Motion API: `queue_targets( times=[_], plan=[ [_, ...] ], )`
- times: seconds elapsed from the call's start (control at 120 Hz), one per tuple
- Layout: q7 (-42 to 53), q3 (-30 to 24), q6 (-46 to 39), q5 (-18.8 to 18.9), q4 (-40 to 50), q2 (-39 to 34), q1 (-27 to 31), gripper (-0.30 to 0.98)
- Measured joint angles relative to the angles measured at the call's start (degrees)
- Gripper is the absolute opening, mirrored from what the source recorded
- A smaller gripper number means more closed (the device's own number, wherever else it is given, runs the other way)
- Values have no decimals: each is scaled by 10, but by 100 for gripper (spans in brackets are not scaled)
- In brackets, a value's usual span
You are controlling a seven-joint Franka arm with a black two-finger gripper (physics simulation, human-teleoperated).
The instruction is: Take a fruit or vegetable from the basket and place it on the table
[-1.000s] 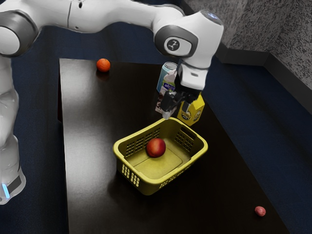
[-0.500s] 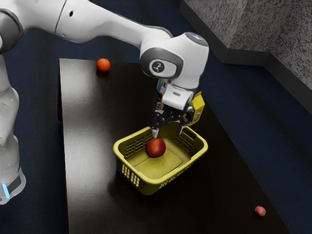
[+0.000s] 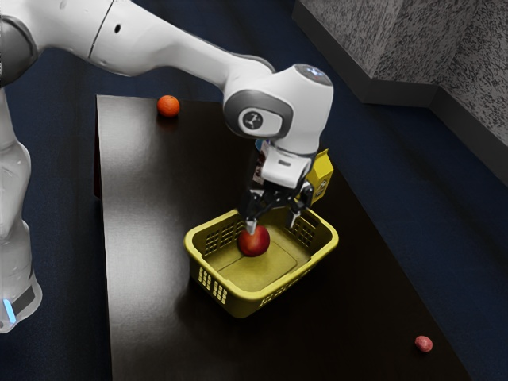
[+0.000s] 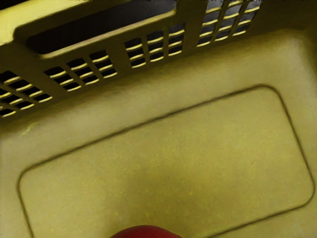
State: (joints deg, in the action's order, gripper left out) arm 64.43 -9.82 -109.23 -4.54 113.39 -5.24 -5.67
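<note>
In the exterior view, take the yellow basket [image 3: 247, 298] as the middle of a clock, with twelve toward that view's top. The red fruit [image 3: 254, 240] lies inside it, on the basket's floor, a little toward eleven o'clock from the middle. The white arm [image 3: 167, 46] reaches in from ten to eleven o'clock, and the black gripper [image 3: 274, 224] hangs over the basket's twelve o'clock part, pointing down. It is released: its two fingers stand well apart with nothing gripped between them. One fingertip [image 3: 252, 227] overlaps the fruit's upper edge in this view (whether it actually touches the skin, I can't tell), while the other is off toward two o'clock from the fruit.

On the dark table [image 3: 155, 214], an orange [image 3: 168, 106] sits well apart from the basket at eleven o'clock. A yellow carton [image 3: 321, 175] stands near the basket at one o'clock, partly behind the hand. A small pink thing [image 3: 424, 344] lies well apart at four o'clock.

The wrist view looks down into the basket, onto its floor with a rounded outline and a slotted side wall with a long handle opening. The fruit's red top is there too, close under the hand.
</note>
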Motion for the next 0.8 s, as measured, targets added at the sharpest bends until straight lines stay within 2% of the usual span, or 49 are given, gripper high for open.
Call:
queue_targets(
  times=[0.483, 0.8],
  plan=[
    [-35, 3, -15, 7, -11, 51, 8, 69],
    [-49, 18, -15, 14, -6, 57, -2, 69]
  ],
)
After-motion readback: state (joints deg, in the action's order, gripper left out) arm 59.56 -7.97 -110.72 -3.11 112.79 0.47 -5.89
